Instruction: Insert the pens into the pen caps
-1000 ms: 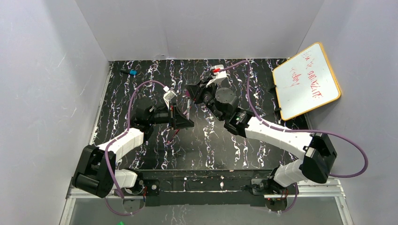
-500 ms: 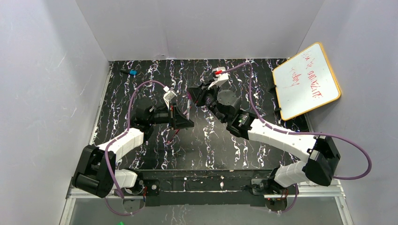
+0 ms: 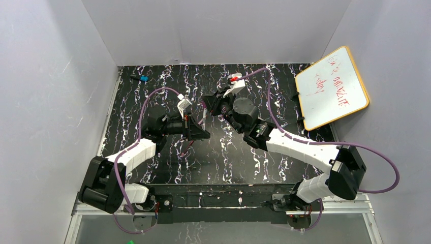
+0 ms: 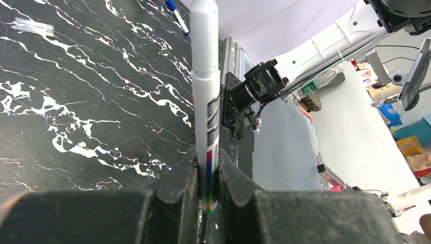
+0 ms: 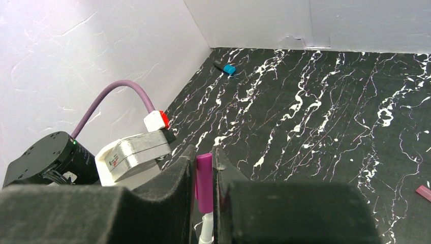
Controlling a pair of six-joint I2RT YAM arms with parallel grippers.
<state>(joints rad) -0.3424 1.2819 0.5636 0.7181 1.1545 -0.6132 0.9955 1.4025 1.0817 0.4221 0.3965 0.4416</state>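
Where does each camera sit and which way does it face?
Top: above and behind, looking down on the table; both arms show.
Left wrist: along the left pincer clamping a white pen, toward the near edge.
Right wrist: past the right pincer holding a magenta cap, toward the far-left corner.
Shared: top and right wrist show the blue-and-black item.

**Right wrist view.** Right gripper (image 5: 204,152), fingers closed on an upright magenta pen cap (image 5: 204,183); a white pen (image 5: 206,229) shows just below the cap, between the fingers. At left, the other arm's wrist (image 5: 133,155), a silver block with a red tab, and its purple cable (image 5: 117,94). Black, white-veined table (image 5: 315,117); blue-and-black item (image 5: 226,68) near the far corner; dark red piece (image 5: 423,192) at the right edge
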